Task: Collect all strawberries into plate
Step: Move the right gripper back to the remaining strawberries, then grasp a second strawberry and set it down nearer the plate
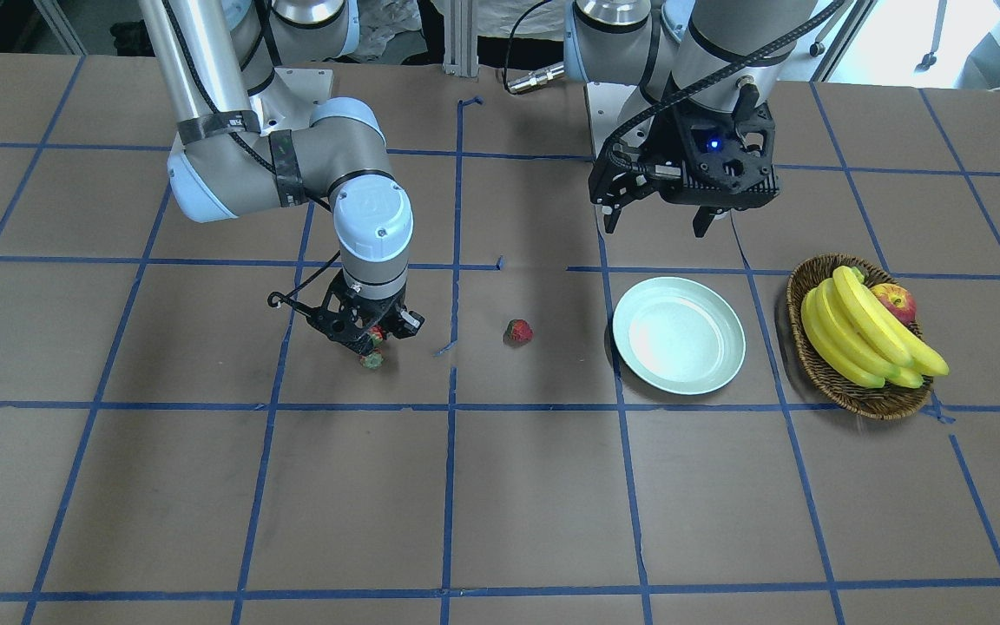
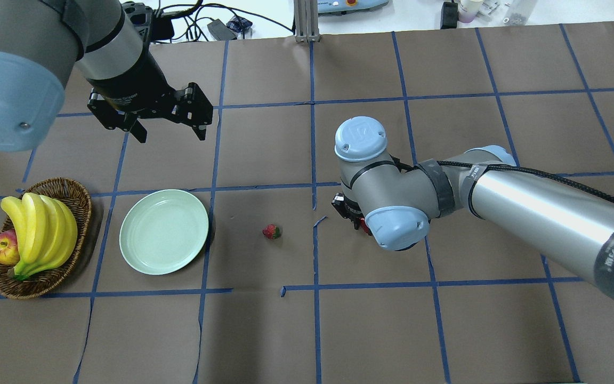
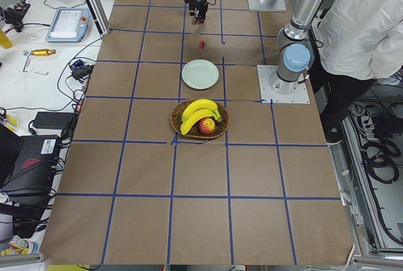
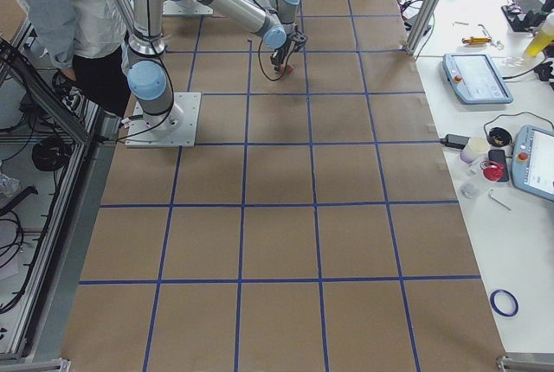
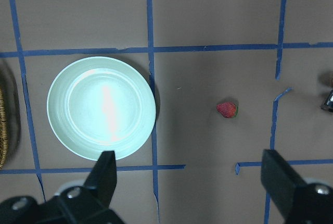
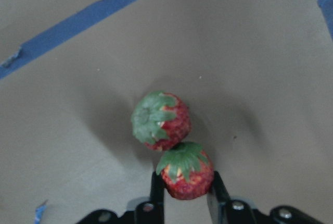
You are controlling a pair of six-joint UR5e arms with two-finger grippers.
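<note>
Begin at the left of the view from above. There you see a brown woven basket (image 2: pixel 75 188), rough like twigs. Smooth yellow bananas (image 2: pixel 40 229) and a red-yellow apple (image 2: pixel 2 249) lie in it. A strip of bare bench (image 2: pixel 307 330) lies between the basket and the plate (image 2: pixel 164 231). The plate is round, shallow, shiny and pale green. Its right rim sits close to a blue tape line.

The left arm (image 2: pixel 110 58) hangs in the air over the bench, on the far side of the plate. The left jaws are spread wide.

The bench is flat brown paper with blue tape lines that make big squares. There is lots of open paper in front of the plate and to its right.

Next comes the lone strawberry (image 2: pixel 272 231). It is small, red and bumpy, and it lies well apart from the plate with only bare paper between them.

Further right, the right arm (image 2: pixel 499 197) bends down low to the bench. The right jaws pinch the second strawberry (image 6: pixel 184 174) by its sides, with its green leafy cap facing the wrist camera. The third strawberry (image 6: pixel 160 121) lies on the paper just ahead of it and looks to touch it. Bare paper runs all around this pair.
</note>
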